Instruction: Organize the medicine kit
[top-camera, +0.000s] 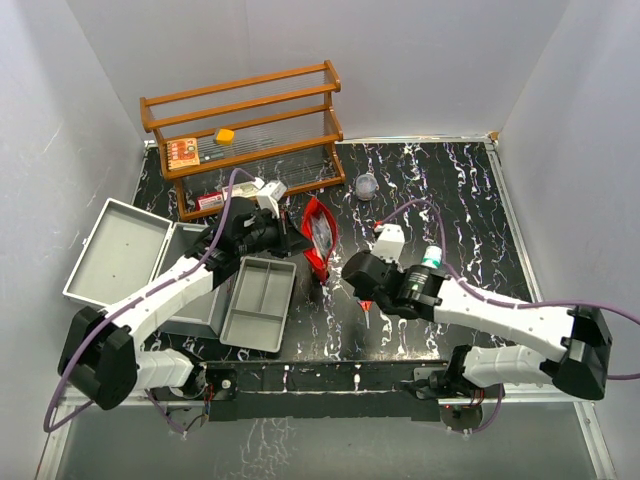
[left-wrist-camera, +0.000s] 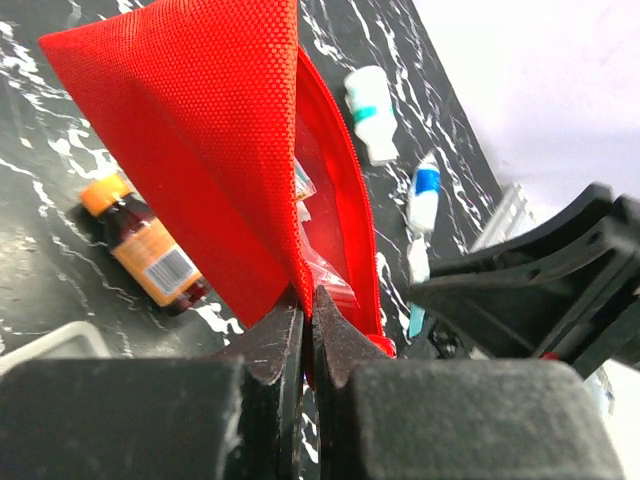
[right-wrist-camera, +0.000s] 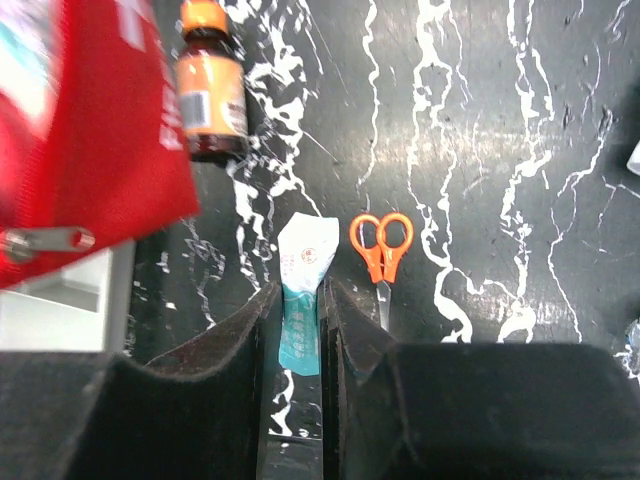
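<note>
The medicine kit (top-camera: 115, 250) lies open at the left, its lid laid back. Its grey three-compartment tray (top-camera: 258, 300) sits beside it. My left gripper (top-camera: 300, 240) is shut on the edge of a red zip pouch (top-camera: 320, 235) and holds it upright; the wrist view shows the jaws (left-wrist-camera: 308, 300) pinched on the fabric of the pouch (left-wrist-camera: 200, 130). My right gripper (top-camera: 362, 285) is just right of the pouch. Its fingers (right-wrist-camera: 300, 310) are slightly open above a white and teal sachet (right-wrist-camera: 303, 290).
A brown bottle with an orange cap (right-wrist-camera: 210, 85) and orange scissors (right-wrist-camera: 381, 245) lie on the black marbled table. Two small white bottles (left-wrist-camera: 370, 115) lie farther off. A brown wooden rack (top-camera: 240, 110) stands at the back, a clear round cup (top-camera: 366, 186) to its right.
</note>
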